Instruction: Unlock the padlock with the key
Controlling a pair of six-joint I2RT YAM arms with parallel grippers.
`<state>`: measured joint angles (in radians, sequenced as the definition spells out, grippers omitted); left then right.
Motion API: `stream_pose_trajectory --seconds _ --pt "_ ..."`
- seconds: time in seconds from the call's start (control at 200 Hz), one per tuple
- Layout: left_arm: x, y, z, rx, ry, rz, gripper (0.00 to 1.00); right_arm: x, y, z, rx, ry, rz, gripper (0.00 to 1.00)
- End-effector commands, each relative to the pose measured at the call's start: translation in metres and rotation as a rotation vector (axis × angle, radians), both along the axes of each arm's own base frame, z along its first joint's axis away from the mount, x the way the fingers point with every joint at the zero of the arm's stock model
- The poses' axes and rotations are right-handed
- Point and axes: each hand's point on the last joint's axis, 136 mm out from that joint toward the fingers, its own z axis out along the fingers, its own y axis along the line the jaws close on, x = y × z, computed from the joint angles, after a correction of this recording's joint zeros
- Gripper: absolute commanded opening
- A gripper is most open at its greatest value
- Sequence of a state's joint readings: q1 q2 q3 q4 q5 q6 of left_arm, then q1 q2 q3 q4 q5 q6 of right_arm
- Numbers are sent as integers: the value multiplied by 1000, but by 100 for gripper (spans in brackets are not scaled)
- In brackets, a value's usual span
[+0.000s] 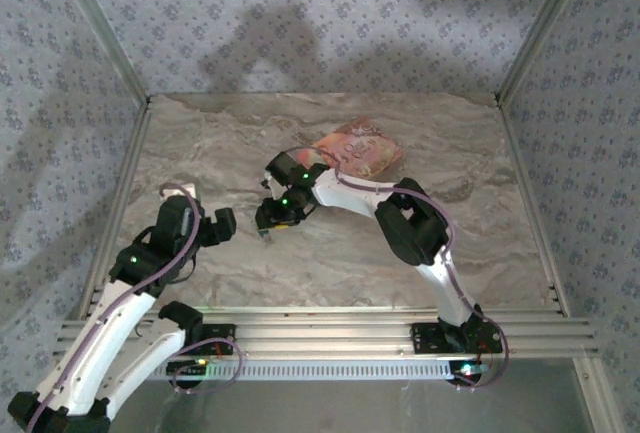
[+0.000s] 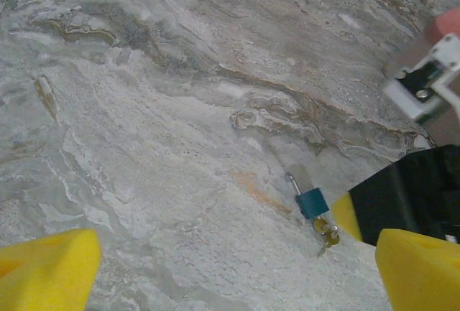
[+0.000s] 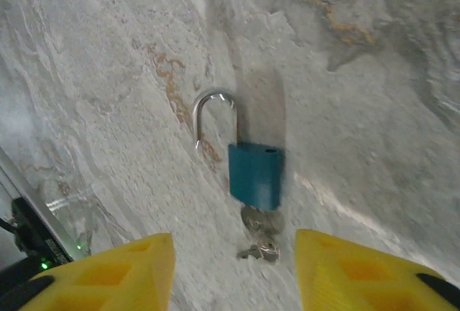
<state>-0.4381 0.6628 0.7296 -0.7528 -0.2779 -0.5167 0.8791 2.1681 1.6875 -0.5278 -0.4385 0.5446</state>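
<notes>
key (image 3: pixel 260 233): blade hidden inside padlock (image 3: pixel 255 174); right end effector (image 3: pixel 233 253): fingertips (image 3: pixel 108 275) cut by bottom edge (both)

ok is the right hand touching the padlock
Apart. The right wrist view shows bare table between the yellow fingers of the right hand and the padlock with its key.

Right wrist: padlock (image 3: pixel 255 174) in focus, glint on the shackle (image 3: pixel 213 97), soft shadow on the surface (image 3: pixel 93 74) just right of it. Right fingers (image 3: pixel 108 271) below the padlock are blurred. Left wrist: brighter, surface washed out left of the padlock, left fingers (image 2: pixel 47 268) out of focus. Top view: dim, purple cast, soft; big diffuse arm shadows on the back wall (image 1: pixel 300 23) beyond the padlock.
</notes>
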Motion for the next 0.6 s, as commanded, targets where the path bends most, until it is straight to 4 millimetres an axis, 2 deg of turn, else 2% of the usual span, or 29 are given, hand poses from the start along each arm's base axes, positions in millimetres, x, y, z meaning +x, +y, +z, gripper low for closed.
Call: stream_pose_trajectory --seconds 0.0,0.14,0.21,0.28,0.395,0.485,0.5,0.595 --pt "2 3 3 22 -13 2 98 7 -20 66 -8 -156 11 50" --pt "9 -2 23 35 -75 -57 98 21 -58 116 -28 -329 -50 54" --pt "14 -4 34 41 -111 -83 98 28 -87 140 -38 -415 -107 56" --pt "22 5 45 67 -142 -42 98 35 -122 165 -51 -512 -181 59" --pt "39 17 58 152 -189 -23 98 40 -197 191 -120 -670 -322 66" --pt "54 16 60 245 -232 -80 98 43 -262 202 -179 -780 -472 79" --pt "56 15 59 259 -239 -88 98 42 -274 194 -205 -783 -496 81" --pt "72 22 44 355 -234 -90 98 42 -342 185 -288 -862 -673 97"
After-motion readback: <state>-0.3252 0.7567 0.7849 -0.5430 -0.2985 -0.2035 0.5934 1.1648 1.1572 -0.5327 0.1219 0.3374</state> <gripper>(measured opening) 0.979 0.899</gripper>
